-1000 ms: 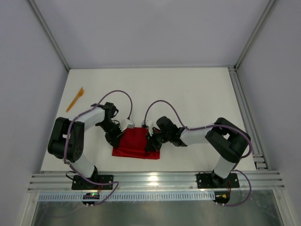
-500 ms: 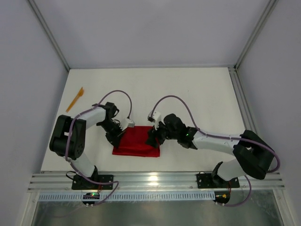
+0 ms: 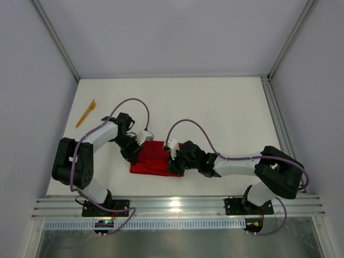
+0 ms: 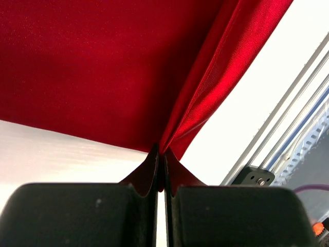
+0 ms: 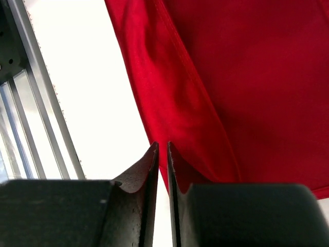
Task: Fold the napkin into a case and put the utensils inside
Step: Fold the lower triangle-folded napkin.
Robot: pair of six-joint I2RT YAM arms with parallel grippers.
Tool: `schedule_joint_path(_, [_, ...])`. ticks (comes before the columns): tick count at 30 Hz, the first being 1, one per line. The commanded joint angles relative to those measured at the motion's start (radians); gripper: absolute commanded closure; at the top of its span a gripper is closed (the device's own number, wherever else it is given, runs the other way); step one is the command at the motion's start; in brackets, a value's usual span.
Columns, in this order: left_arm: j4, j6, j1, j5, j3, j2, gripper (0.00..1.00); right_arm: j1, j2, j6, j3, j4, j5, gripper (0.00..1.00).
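The red napkin (image 3: 155, 159) lies folded into a flat rectangle near the table's front edge. My left gripper (image 3: 135, 156) is at its left edge. In the left wrist view this gripper (image 4: 160, 150) is shut on a pinched ridge of the napkin (image 4: 103, 62). My right gripper (image 3: 174, 164) is at the napkin's right edge. In the right wrist view this gripper (image 5: 162, 146) has its jaws almost together, and the hem of the napkin (image 5: 247, 77) runs into the thin slit between the tips. One orange utensil (image 3: 86, 113) lies far left, apart from both grippers.
A metal rail (image 3: 172, 204) runs along the table's near edge, close in front of the napkin, and shows as a rail (image 4: 288, 123) in the left wrist view. White enclosure walls stand left, right and at the back. Purple cables loop above both wrists.
The right gripper rose a little at the same place on the napkin's right edge. The left gripper shifted slightly away from the arms, still gripping.
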State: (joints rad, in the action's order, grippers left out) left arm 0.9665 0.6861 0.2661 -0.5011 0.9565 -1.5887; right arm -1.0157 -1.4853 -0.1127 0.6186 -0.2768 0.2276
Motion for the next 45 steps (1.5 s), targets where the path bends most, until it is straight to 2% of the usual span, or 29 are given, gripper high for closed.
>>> schedule_joint_path(1, [0.0, -0.014, -0.004, -0.024, 0.025, -0.025, 1.0, 0.032, -0.029, -0.08, -0.016, -0.116, 0.022, 0.86])
schedule_joint_path(5, [-0.023, -0.007, -0.005, 0.01, 0.024, -0.059, 1.0, 0.098, -0.01, -0.153, -0.052, -0.165, 0.036, 0.88])
schedule_joint_path(10, [-0.032, -0.011, -0.005, 0.012, 0.053, -0.111, 1.0, 0.109, -0.006, -0.142, -0.03, -0.058, -0.039, 0.83])
schedule_joint_path(17, [-0.04, -0.016, -0.005, 0.016, 0.054, -0.117, 0.94, 0.109, -0.007, -0.128, -0.034, 0.005, -0.085, 0.84])
schedule_joint_path(23, [-0.051, -0.031, -0.005, 0.032, 0.045, -0.1, 0.87, 0.108, 0.028, -0.091, -0.014, 0.071, -0.135, 0.78])
schedule_joint_path(27, [-0.058, -0.062, -0.005, 0.027, 0.047, -0.091, 0.86, 0.076, 0.029, -0.061, 0.012, 0.094, -0.145, 0.79])
schedule_joint_path(30, [-0.06, -0.063, -0.005, 0.024, 0.045, -0.085, 0.87, -0.003, 0.03, -0.013, 0.059, 0.105, -0.165, 0.79])
schedule_joint_path(33, [-0.06, -0.065, -0.005, 0.026, 0.042, -0.085, 0.87, -0.017, 0.004, -0.018, 0.066, 0.035, -0.084, 0.79])
schedule_joint_path(37, [-0.064, -0.072, -0.005, 0.027, 0.039, -0.082, 0.85, -0.015, -0.058, -0.042, 0.05, -0.012, -0.073, 0.8])
schedule_joint_path(40, [-0.075, -0.086, -0.005, 0.041, 0.036, -0.073, 0.76, -0.003, -0.131, -0.065, 0.058, -0.01, -0.044, 0.85])
schedule_joint_path(41, [-0.078, -0.092, -0.005, 0.055, 0.036, -0.068, 0.68, 0.003, -0.147, -0.094, 0.047, -0.022, -0.03, 0.86])
schedule_joint_path(43, [-0.091, -0.121, -0.005, 0.078, 0.036, -0.051, 0.61, 0.017, -0.174, -0.122, 0.033, -0.056, -0.01, 0.88])
schedule_joint_path(45, [-0.1, -0.144, -0.005, 0.095, 0.036, -0.001, 0.58, 0.026, -0.181, -0.137, 0.026, -0.058, 0.007, 0.9])
